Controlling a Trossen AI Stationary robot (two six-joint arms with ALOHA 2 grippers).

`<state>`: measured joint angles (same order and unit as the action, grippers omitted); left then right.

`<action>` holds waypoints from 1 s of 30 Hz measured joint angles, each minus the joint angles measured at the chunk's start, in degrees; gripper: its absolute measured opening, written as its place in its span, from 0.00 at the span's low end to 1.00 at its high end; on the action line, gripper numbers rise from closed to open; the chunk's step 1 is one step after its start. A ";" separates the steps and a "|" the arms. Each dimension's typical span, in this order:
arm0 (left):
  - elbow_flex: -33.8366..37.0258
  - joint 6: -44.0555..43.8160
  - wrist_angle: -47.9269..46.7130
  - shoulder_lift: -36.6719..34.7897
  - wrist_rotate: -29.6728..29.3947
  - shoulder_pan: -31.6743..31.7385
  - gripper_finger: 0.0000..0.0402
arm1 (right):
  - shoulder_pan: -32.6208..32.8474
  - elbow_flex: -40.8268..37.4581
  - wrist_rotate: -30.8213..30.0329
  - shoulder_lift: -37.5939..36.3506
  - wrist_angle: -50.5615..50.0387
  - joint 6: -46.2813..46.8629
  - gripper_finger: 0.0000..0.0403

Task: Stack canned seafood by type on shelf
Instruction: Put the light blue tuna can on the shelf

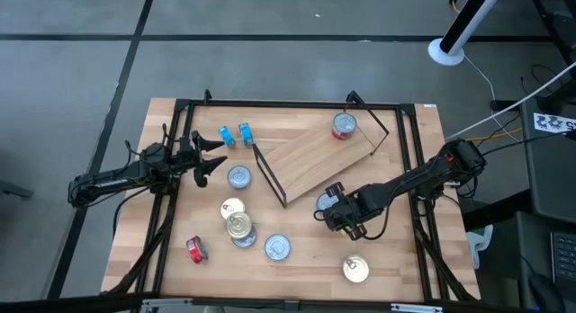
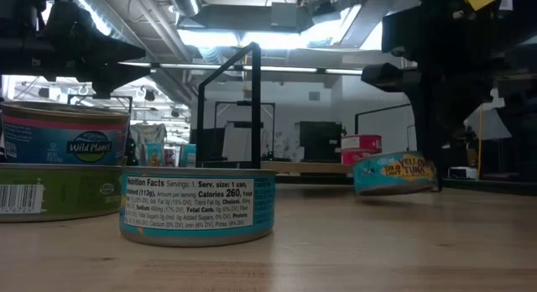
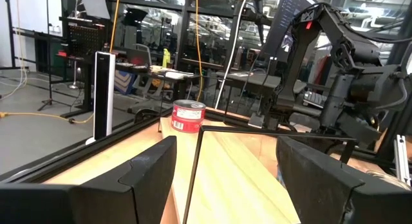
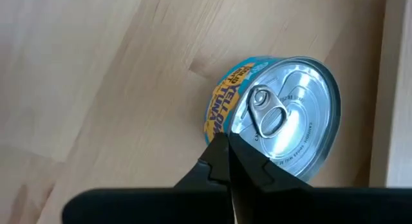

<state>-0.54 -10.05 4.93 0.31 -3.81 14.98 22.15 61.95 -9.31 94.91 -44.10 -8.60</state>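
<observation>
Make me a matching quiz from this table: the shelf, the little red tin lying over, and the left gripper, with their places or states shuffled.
Things:
1. shelf
2. small red tin
3. left gripper

Places or states:
A. open, near two blue tins
B. set at an angle on the table, with one red-labelled tin on it
C. on its side, on the table's left part

Pairs: 1-B, 2-C, 3-A

Two slim black jointed arms — matte, angular hand [image 3: 225, 179] fingers, thin cabling.

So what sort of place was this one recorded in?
Probably a robotics lab or workshop: grey concrete floor around the wooden table, exposed ceiling ducts and lights, and equipment racks behind it.
</observation>
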 joint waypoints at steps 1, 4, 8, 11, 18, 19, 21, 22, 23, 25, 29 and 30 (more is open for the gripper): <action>-0.02 0.00 0.00 -0.02 0.00 0.02 0.65 | 0.00 0.00 -0.01 0.00 -0.02 0.00 0.00; -0.02 -0.02 0.00 -0.01 0.00 0.02 0.65 | 0.00 0.00 -0.01 0.00 -0.67 0.00 0.00; 0.00 -0.02 -0.02 0.00 0.00 0.00 0.65 | 0.00 0.00 -0.01 -0.29 -1.32 0.75 0.00; -0.01 -0.01 -0.01 -0.01 -0.01 0.01 0.65 | 0.00 0.02 0.05 -0.92 -1.53 0.94 0.00; -0.02 -0.02 -0.01 0.00 0.00 0.00 0.65 | -0.04 0.66 0.25 -3.17 -3.88 1.03 0.00; -0.02 0.00 0.10 0.06 -0.04 0.02 0.65 | -0.04 1.36 0.25 -3.24 -4.68 1.05 0.00; -0.02 -0.01 -0.05 0.16 -0.01 0.00 0.65 | -0.04 3.10 -0.09 -3.47 -6.62 1.03 0.00; -0.03 -0.01 0.05 0.24 0.00 0.00 0.65 | -0.04 4.08 -0.14 -3.55 -7.69 0.95 0.00; -0.04 0.00 0.02 0.27 -0.02 0.02 0.65 | -0.04 5.09 -0.23 -3.59 -8.93 0.89 0.00; -0.04 0.00 0.02 0.31 0.00 0.00 0.65 | -0.04 6.94 -0.78 -3.59 -10.86 0.61 0.00; -0.04 0.00 0.02 0.31 -0.02 0.02 0.65 | -0.07 10.15 -3.66 -3.59 -13.63 -2.16 0.00; -0.04 -0.02 -0.01 0.31 -0.02 0.01 0.65 | -0.20 10.83 -4.53 -3.59 -14.38 -2.64 0.00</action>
<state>-0.58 -10.06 4.92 0.62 -3.84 15.00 21.95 72.79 -13.84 91.33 -58.48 -11.24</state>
